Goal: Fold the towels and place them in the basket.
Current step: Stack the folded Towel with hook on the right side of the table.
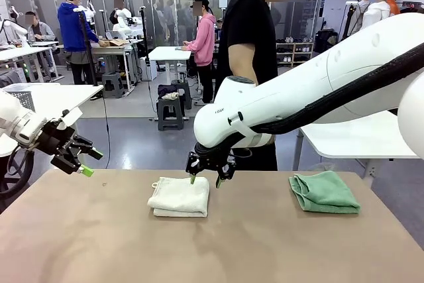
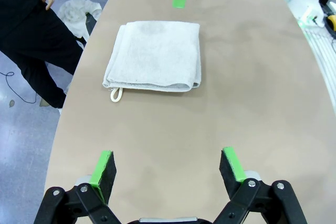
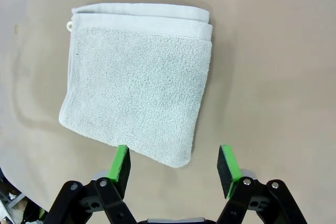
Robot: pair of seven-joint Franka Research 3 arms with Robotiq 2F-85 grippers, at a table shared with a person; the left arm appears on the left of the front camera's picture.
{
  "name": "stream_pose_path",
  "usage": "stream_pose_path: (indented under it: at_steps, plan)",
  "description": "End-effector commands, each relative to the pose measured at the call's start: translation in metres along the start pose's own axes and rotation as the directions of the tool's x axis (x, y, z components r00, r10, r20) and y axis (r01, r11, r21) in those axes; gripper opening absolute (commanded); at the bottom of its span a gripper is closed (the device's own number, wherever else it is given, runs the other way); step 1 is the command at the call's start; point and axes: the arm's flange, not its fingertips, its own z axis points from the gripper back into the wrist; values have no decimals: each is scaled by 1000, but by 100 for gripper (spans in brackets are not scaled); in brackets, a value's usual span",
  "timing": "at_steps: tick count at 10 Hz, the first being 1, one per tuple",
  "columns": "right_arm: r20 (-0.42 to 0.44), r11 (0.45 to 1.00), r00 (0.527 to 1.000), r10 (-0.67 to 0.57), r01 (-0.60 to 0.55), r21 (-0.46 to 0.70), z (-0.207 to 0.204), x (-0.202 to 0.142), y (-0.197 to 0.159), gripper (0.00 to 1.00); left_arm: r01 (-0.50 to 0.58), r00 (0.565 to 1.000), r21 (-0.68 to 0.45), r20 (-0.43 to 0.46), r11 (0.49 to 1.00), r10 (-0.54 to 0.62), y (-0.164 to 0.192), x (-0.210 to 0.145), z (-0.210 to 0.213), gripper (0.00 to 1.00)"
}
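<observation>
The left gripper [image 1: 85,162] hovers over the table's [image 1: 212,243] left end, jaws spread wide, holding nothing. At mid-table lies the folded cream-white towel [image 1: 179,197], its loop [image 2: 115,96] at one corner. The right gripper [image 1: 204,177] hangs above the towel's right edge, jaws spread and empty. Farther right rests the mint green towel [image 1: 324,192], loosely folded. No writing is legible.
</observation>
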Motion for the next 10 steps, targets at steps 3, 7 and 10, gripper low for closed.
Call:
stream_pose_path:
  at_steps: [3, 7, 10]
  plan:
    - [35, 998, 998, -62, 61, 8, -36, 7, -7, 84, 1, 1000, 2, 1, 1000, -1, 0, 1, 1, 87]
    - [58, 994, 992, -112, 113, -7, -52, 9, -15, 84, 1, 1000, 2, 1, 1000, -1, 0, 1, 1, 87]
    - [63, 992, 991, -122, 121, 19, -62, 15, -17, 84, 1, 1000, 2, 1, 1000, -1, 0, 1, 1, 87]
